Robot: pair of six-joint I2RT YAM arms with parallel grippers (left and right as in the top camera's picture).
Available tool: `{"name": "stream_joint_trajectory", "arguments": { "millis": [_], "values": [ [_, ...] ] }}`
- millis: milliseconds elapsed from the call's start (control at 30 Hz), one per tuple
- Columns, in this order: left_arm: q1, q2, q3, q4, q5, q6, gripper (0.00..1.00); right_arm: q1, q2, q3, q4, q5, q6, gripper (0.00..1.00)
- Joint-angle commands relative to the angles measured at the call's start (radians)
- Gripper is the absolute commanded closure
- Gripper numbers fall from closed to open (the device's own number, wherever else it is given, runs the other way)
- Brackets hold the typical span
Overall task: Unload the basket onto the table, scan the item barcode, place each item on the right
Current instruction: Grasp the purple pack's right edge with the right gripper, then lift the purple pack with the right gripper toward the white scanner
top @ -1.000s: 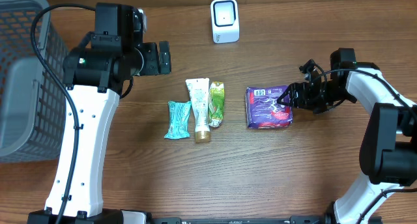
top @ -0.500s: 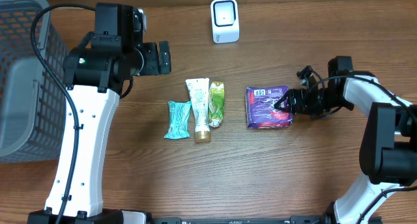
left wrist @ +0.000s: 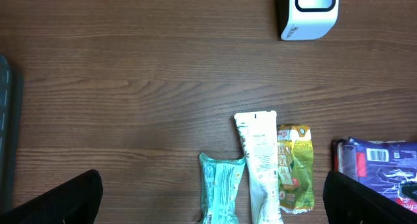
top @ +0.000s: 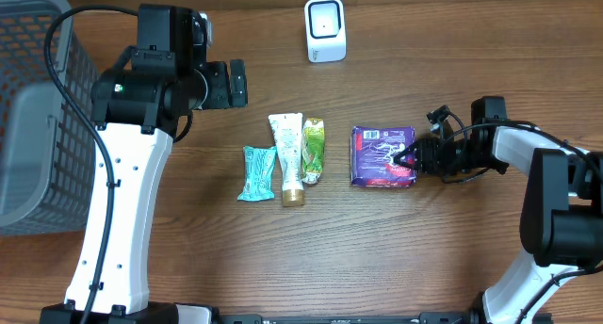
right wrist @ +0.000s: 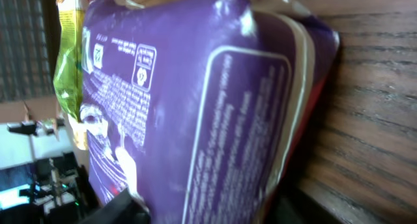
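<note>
While the left arm stands over the left part of the wooden surface in the overhead view, the left gripper hangs above bare wood, well apart from every item. A grey basket sits at the far left edge and a white scanner at the back. Three items lie side by side in the middle: a teal packet, a white tube and a green pouch. To their right lies the purple packet, flat on the wood, with the right gripper at its right edge.

From the left wrist, the left gripper's fingers show as dark shapes in the two bottom corners. They are spread wide, with only the items lying below between them. The purple packet peeks in at the lower right edge.

From the right wrist, the purple packet fills the frame, its printed face towards the camera. Dark fingers sit on either side of it at the bottom. Whether they press on it or merely flank it, I cannot tell.
</note>
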Motion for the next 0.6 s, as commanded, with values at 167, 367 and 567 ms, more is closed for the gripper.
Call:
{"name": "stream_joint_trajectory", "arguments": {
  "millis": [167,367,567],
  "values": [
    [0.003,0.002,-0.004,0.001,-0.01,0.022,0.0,-0.002,-0.005,0.002,0.036,-0.157,0.08,0.81],
    [0.003,0.002,-0.004,0.001,-0.01,0.022,0.0,-0.002,-0.069,0.069,-0.042,-0.154,0.131,0.89],
    [0.0,0.002,-0.004,0.001,-0.01,0.022,0.0,0.012,-0.21,0.212,-0.25,-0.029,0.131,0.96]
  ]
}}
